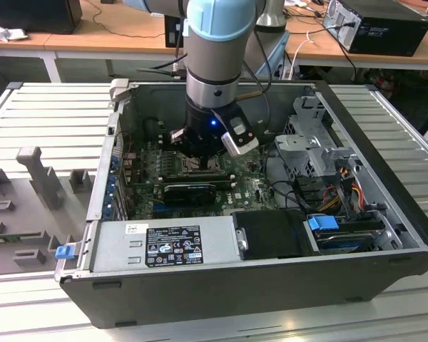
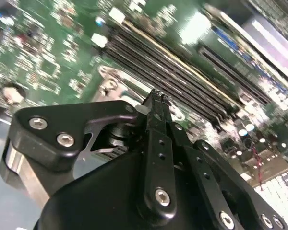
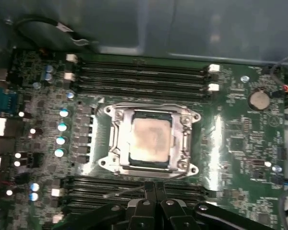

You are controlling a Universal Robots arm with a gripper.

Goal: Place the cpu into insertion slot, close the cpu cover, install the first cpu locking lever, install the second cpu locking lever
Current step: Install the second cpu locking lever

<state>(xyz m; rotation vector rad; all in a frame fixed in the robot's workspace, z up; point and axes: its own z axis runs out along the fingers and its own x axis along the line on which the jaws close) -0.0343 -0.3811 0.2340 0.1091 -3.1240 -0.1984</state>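
Observation:
In the first wrist view the cpu [image 3: 151, 140] lies flat in the insertion slot [image 3: 128, 143], its dull silver top facing up. The silver cpu cover [image 3: 186, 132] lies down around the chip's edges. My gripper [image 3: 152, 188] is shut, its two black fingers pressed together just beside the socket frame. A thin metal locking lever [image 3: 121, 192] runs along the frame's edge up to the fingertips; whether they touch it is unclear. In the second wrist view the shut gripper [image 2: 156, 96] hangs just over the metal frame [image 2: 110, 82]. In the exterior view the gripper [image 1: 200, 159] is low inside the open computer case.
Long black memory slots [image 3: 144, 76] flank the socket on both sides. A black card [image 1: 189, 191], the grey power supply [image 1: 164, 246], a drive cage [image 1: 314, 153] and loose cables [image 1: 342, 189] crowd the case. The case walls [image 1: 103, 164] rise around the board.

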